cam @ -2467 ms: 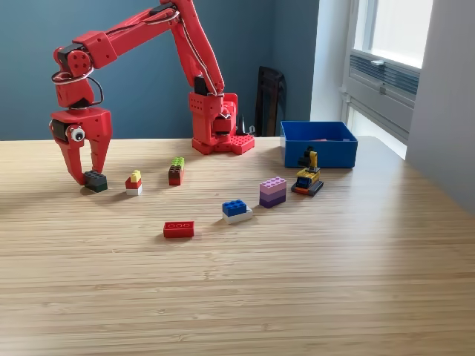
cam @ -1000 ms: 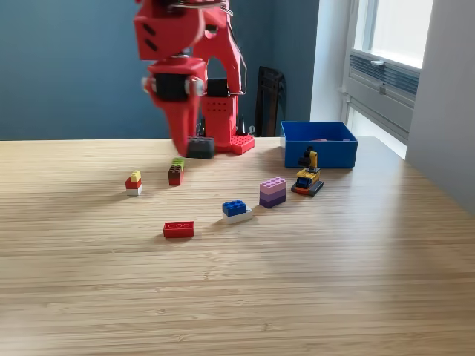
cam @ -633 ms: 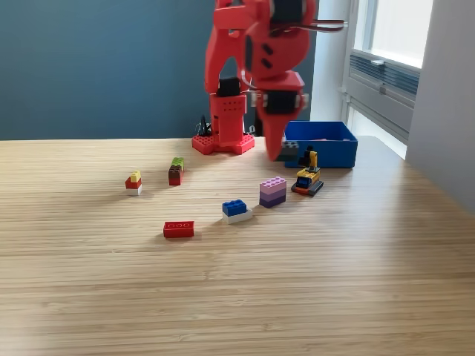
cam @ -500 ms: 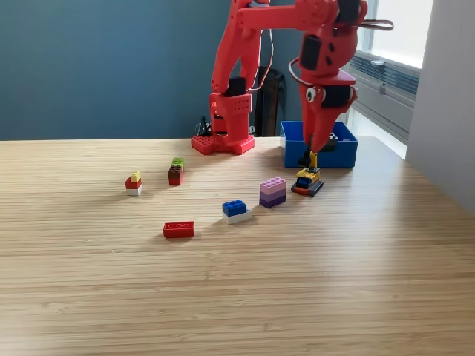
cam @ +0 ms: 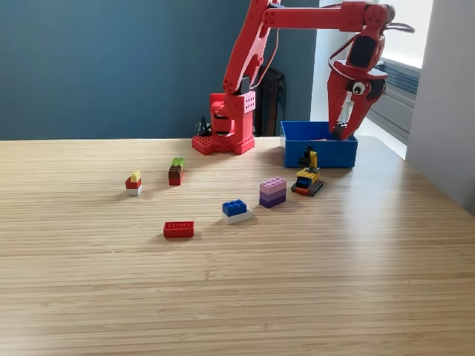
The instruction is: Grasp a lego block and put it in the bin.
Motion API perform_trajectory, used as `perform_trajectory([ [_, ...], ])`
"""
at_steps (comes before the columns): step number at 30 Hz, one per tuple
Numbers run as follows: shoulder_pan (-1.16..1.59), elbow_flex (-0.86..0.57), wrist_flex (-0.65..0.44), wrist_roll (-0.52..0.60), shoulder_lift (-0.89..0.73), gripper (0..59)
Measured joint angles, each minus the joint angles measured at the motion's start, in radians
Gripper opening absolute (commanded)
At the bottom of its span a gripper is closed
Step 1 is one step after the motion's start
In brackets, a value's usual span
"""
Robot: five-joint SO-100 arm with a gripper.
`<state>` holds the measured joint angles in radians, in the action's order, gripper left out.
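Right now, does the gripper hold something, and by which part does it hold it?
Yes, it holds a block between its fingertips. The gripper hangs over the bin, and the dark lego block shows at its fingertips.

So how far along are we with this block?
The gripper is over the bin with a dark block between its fingers, not released. Left on the table: six builds, including the red brick and purple stack.
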<state>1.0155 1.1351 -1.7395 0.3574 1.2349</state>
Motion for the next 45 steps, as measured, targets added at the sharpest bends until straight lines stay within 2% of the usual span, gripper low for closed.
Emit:
perform_trajectory([
  [7, 0.08, 0.034, 0.0, -0.026, 0.011, 0.0],
  [15, 0.112, 0.091, 0.0, -0.052, 0.153, 0.3],
  [16, 0.109, 0.095, 0.0, -0.052, 0.164, 2.2],
  [18, 0.11, 0.101, 0.0, -0.057, 0.178, 13.4],
  [20, 0.112, 0.109, 0.0, -0.064, 0.187, 21.0],
  [22, 0.11, 0.121, 0.0, -0.072, 0.19, 24.5],
  [24, 0.11, 0.127, 0.0, -0.069, 0.192, 25.1],
  [29, 0.11, 0.127, 0.0, -0.072, 0.192, 22.1],
  [33, 0.104, 0.127, 0.0, -0.072, 0.192, 13.0],
  [36, 0.043, 0.109, 0.0, -0.055, 0.192, 3.0],
  [38, -0.02, 0.077, 0.0, -0.046, 0.192, 0.1],
  [45, -0.322, 0.011, 0.0, -0.069, 0.192, 0.1],
])
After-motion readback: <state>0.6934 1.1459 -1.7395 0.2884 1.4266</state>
